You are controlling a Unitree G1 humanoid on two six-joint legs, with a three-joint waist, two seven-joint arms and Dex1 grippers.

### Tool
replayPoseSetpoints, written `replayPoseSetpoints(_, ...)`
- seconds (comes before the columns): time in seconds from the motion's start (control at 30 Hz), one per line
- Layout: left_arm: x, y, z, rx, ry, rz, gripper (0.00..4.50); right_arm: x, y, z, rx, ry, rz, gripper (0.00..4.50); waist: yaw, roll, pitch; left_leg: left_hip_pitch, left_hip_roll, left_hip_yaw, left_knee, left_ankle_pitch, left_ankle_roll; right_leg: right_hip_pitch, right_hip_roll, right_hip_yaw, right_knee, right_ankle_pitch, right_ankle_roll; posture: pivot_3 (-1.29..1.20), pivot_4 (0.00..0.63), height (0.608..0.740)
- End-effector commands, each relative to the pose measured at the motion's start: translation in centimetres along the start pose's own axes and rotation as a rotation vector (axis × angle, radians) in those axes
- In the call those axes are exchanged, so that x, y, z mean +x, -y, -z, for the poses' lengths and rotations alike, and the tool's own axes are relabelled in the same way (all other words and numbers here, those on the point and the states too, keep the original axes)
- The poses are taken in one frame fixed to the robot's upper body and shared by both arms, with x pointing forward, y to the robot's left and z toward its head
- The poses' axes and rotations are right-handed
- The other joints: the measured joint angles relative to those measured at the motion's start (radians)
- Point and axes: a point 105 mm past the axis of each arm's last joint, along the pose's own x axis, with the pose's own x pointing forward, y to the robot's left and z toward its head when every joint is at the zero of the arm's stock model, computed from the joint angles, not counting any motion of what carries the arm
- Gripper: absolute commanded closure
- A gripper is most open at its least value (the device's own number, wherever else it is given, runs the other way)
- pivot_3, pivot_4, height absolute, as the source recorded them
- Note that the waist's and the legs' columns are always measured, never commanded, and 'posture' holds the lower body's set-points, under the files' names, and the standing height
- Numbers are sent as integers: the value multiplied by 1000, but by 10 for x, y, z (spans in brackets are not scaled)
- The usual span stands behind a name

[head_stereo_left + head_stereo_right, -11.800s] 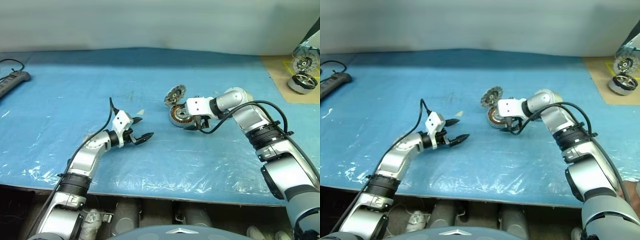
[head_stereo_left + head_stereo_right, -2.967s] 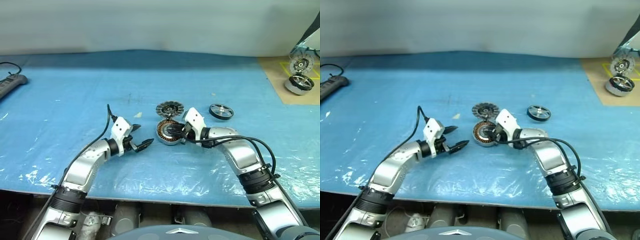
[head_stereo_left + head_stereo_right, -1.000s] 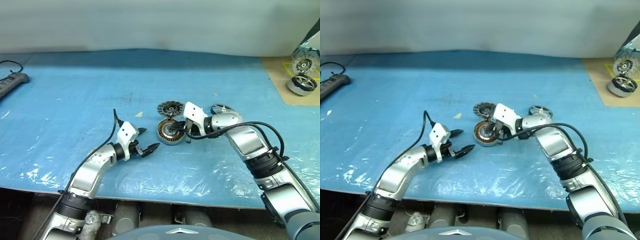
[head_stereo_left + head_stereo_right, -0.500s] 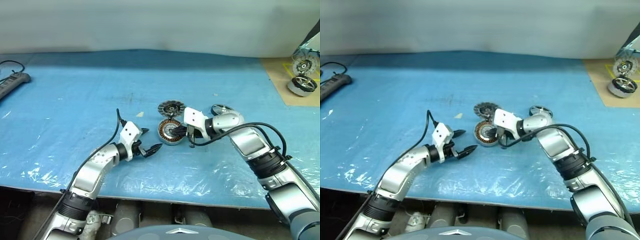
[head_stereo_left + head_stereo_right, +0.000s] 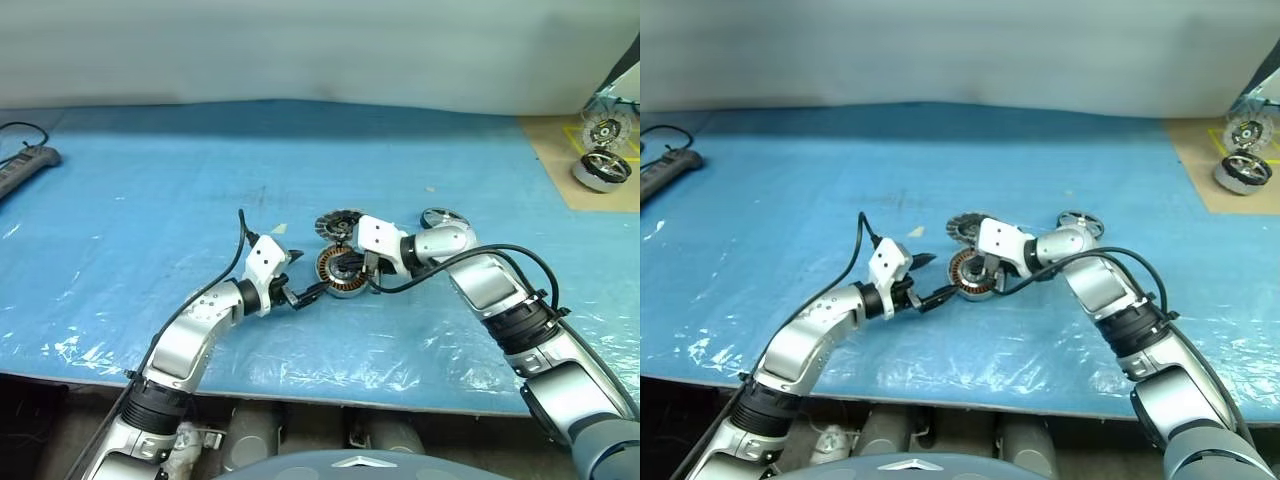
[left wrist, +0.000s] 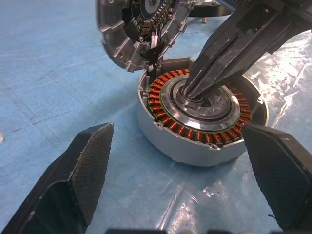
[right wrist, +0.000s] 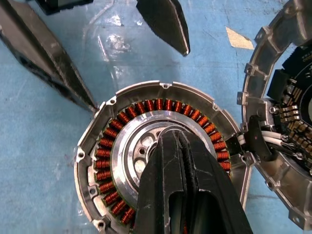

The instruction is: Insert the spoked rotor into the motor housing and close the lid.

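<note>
Motor housing [image 6: 195, 122] sits flat on the blue, plastic-covered worktop [image 5: 150, 180], near the middle, its ring of copper windings facing up around a silver hub. The right claw [image 7: 178, 141] has its two black fingers pressed together, and their tips rest down on the hub at the centre of the housing; nothing is pinched between them. The left claw [image 6: 185, 161] is spread wide and sits low, just beside the housing on the robot's left, its fingers pointing toward it. In the right wrist view one left fingertip [image 7: 95, 105] looks to be touching the housing rim, though contact is hard to confirm.

The lid [image 5: 338, 224] lies just behind the housing, its near edge leaning against the housing rim; the wrist views show it tilted, its ribbed inner face turned toward the housing, with short wires running between the two. The spoked rotor [image 5: 444, 217] lies flat on the worktop to the right of the lid, apart from the housing and partly hidden behind the right arm.

At the far right edge, on a brown mat [image 5: 560, 150], stand two more motor parts [image 5: 600, 165]. A black power strip [image 5: 22, 165] lies at the far left edge.
</note>
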Motion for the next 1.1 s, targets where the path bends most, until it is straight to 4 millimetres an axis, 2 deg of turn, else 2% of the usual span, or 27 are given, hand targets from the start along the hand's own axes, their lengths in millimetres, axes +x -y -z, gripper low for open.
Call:
replayPoseSetpoints(0.03,-1,4,-12,27,36,6,0,-2,-15,14,40,-45,-60,4446,0,0,0,0,0,0,0,0,0,0,0,0,0,0,0,0,150,740)
replayPoseSetpoints(0.17,0,5,-14,29,36,10,0,-1,-17,7,41,-28,-74,4446,-2,0,0,0,0,0,0,0,0,0,0,0,0,0,0,0,150,740)
replayPoseSetpoints(0.43,3,5,-19,37,37,15,0,7,-8,4,31,-24,-26,4446,-13,0,0,2,0,0,0,0,-1,0,0,0,1,0,0,0,150,740)
replayPoseSetpoints(0.63,-1,1,-13,35,26,9,0,-12,-9,-10,19,3,-74,4446,-7,0,0,1,0,0,0,0,-1,-1,0,0,1,0,0,0,150,740)
replayPoseSetpoints(0.8,1,4,-14,34,31,15,0,-13,-7,-15,-94,-37,-77,4446,-5,0,0,-3,0,0,0,0,0,-4,0,0,0,0,0,0,150,740)
replayPoseSetpoints(0.93,2,7,-13,31,32,24,0,-17,5,-42,-57,55,-68,4446,-12,0,0,-4,0,0,0,0,0,-5,0,0,1,0,0,0,150,740)
replayPoseSetpoints(1.1,-1,7,-13,29,31,17,0,-24,9,-49,22,127,-57,4446,-3,0,0,-5,0,0,0,0,1,-5,0,0,1,0,0,0,150,740)
